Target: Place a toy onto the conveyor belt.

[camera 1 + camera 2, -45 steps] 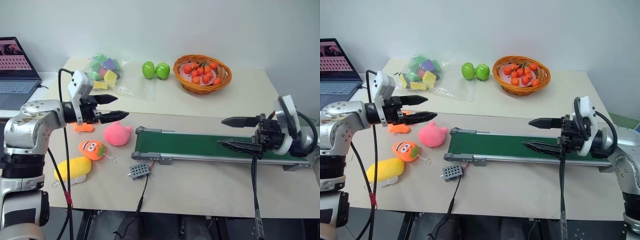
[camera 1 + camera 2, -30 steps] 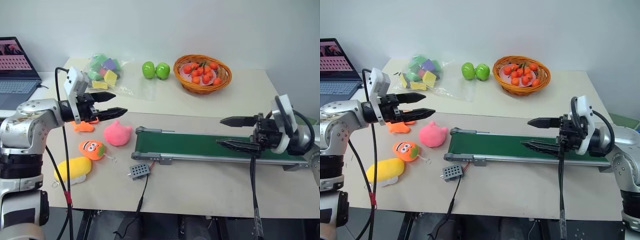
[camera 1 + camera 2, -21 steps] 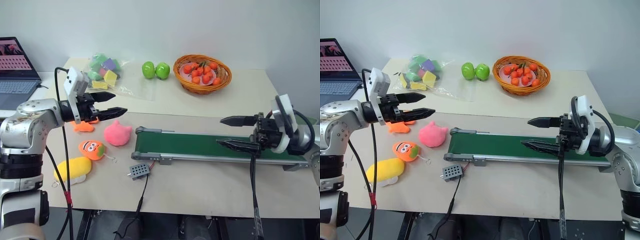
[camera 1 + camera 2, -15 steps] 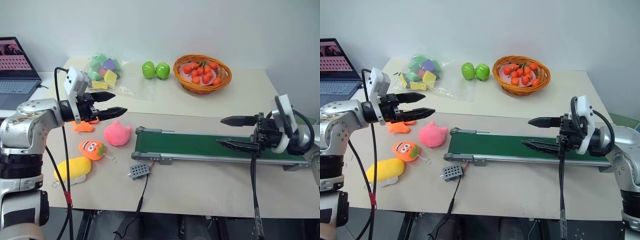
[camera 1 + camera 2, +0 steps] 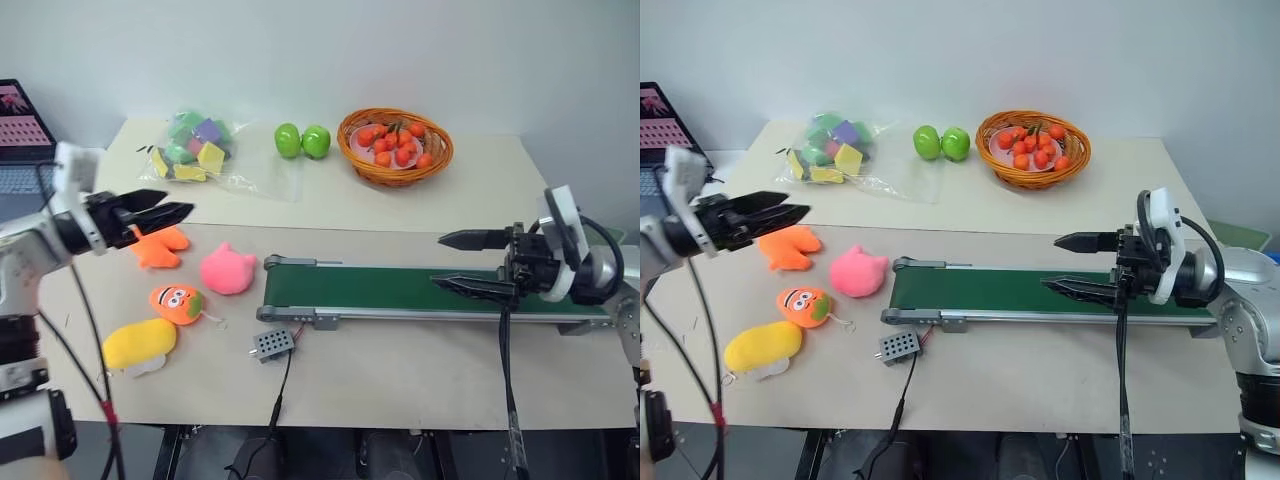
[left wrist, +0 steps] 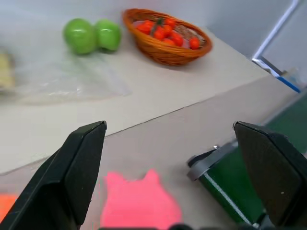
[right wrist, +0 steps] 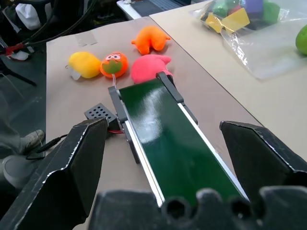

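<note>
Now you see the toy [image 5: 139,342] lying on the table [image 5: 400,375], well apart from the conveyor belt [image 5: 400,291], beyond the orange round plush [image 5: 177,304]. Both the left fingers [image 5: 150,210] and right fingers [image 5: 470,262] are open and empty.

My arms are silver-grey metal with rounded joints. Each ends in a white camera block and a gripper of two black pointed fingers: left gripper [image 5: 150,210], right gripper [image 5: 472,263]. Black cables trail from both wrists, the left one banded red lower down.
</note>
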`<state>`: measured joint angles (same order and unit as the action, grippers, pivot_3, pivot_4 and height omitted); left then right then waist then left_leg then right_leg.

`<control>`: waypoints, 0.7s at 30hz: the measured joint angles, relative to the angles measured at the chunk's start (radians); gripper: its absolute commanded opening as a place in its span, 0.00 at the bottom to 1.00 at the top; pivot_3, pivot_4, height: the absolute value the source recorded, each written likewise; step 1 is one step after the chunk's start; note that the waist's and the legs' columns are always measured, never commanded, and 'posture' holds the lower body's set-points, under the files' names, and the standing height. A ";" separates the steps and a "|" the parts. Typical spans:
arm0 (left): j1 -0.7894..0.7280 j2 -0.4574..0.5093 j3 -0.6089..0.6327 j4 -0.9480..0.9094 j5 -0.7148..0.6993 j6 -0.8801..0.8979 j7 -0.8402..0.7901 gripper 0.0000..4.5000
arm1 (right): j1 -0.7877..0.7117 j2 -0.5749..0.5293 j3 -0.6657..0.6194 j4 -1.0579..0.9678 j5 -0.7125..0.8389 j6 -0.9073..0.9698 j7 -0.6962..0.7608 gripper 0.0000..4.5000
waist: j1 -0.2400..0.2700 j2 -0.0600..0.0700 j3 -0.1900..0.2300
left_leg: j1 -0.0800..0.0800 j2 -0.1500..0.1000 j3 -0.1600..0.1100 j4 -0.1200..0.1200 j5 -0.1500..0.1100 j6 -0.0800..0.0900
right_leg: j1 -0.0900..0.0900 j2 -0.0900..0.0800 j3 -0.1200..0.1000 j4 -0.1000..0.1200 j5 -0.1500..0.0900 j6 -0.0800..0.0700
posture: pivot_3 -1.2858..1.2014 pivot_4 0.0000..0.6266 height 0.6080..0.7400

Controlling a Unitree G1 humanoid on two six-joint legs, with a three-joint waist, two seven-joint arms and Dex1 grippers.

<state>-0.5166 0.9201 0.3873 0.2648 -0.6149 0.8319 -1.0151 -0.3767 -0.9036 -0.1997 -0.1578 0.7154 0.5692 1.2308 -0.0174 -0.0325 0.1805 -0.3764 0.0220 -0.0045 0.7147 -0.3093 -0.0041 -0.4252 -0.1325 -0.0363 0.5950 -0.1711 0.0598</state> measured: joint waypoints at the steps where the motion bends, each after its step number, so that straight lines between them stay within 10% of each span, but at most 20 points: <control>1: 0.027 0.003 0.009 -0.001 -0.011 0.013 -0.010 1.00 | -0.010 0.002 0.003 0.003 0.000 0.000 0.005 0.98 | 0.001 0.000 0.000 | 0.000 0.000 0.000 0.000 0.000 0.000 | 0.000 0.000 0.000 0.000 0.000 0.000 | 0.52 0.24 0.99; 21: 0.683 0.167 0.579 0.409 -0.245 0.588 -0.162 1.00 | -0.162 0.041 0.116 0.152 -0.080 -0.038 0.114 0.98 | -0.006 0.004 0.002 | 0.007 0.006 0.008 -0.006 0.000 0.000 | -0.002 0.003 -0.001 0.003 -0.002 -0.004 | 0.52 0.24 0.99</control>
<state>0.1668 1.0871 0.9664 0.6743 -0.8603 1.4199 -1.1772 -0.5385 -0.8622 -0.0835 -0.0063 0.6355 0.5313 1.3447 -0.0238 -0.0286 0.1822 -0.3695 0.0283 0.0032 0.7091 -0.3097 -0.0042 -0.4274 -0.1299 -0.0373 0.5983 -0.1736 0.0560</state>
